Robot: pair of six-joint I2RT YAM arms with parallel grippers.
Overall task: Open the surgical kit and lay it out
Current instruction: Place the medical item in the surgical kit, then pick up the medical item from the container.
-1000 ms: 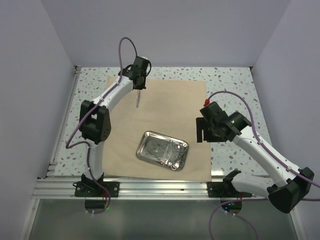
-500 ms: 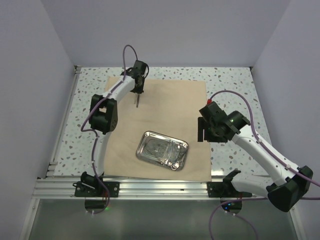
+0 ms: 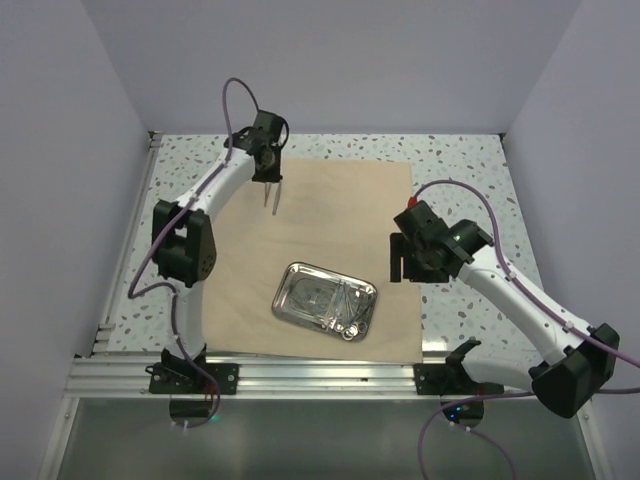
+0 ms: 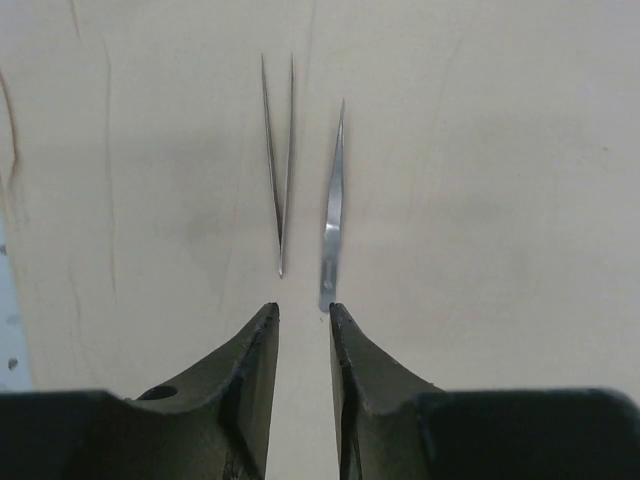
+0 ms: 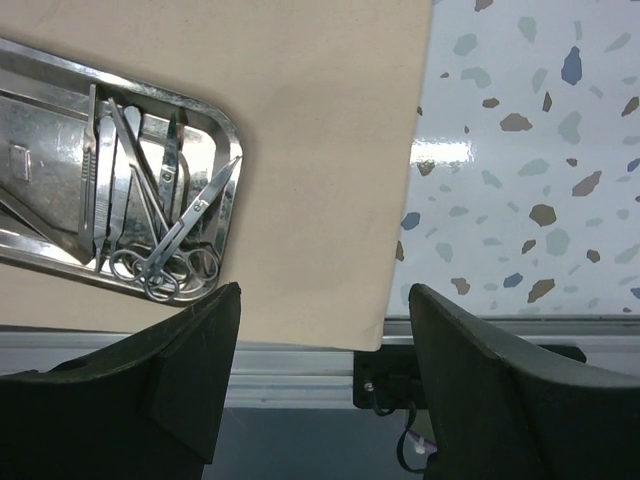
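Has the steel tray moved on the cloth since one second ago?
No. The steel tray keeps its place and angle, just as close to the near edge of the tan cloth.

The steel tray (image 3: 325,300) sits on the spread tan cloth (image 3: 330,215); the left gripper (image 3: 268,178) hangs above thin metal tools (image 3: 272,202).

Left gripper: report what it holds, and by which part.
Nothing. The left gripper is empty, jaws apart; the tweezers and a thin pointed tool lie on the cloth just beyond it.
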